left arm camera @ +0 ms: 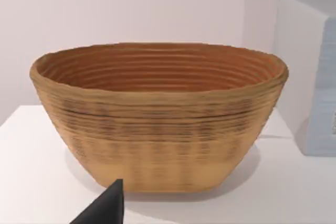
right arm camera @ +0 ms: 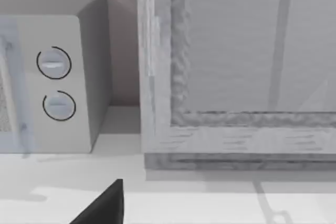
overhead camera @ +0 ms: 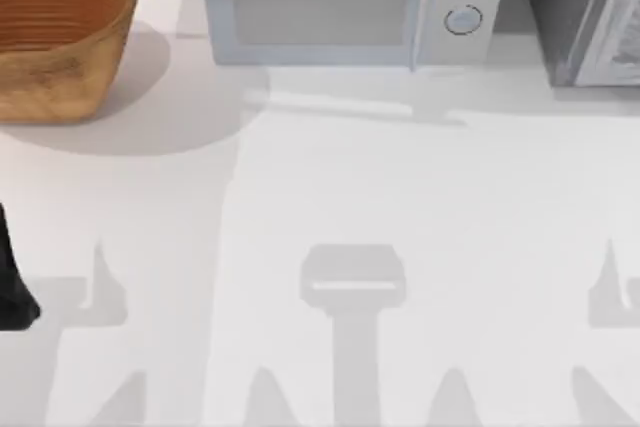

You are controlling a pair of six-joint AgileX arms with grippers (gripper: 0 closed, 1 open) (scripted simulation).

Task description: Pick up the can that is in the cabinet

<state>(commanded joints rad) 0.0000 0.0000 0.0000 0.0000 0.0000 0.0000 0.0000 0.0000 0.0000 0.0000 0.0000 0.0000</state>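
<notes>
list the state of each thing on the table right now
cabinet: door shut, upright at the table's far right
microwave: door shut, upright at the back, middle
basket: upright, nothing inside, at the far left
left arm: parked at the left edge

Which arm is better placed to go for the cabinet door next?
The right arm, probably. The cabinet stands at the table's far right, and the right wrist view faces its closed door squarely. The left arm sits at the left edge, facing the basket.
</notes>
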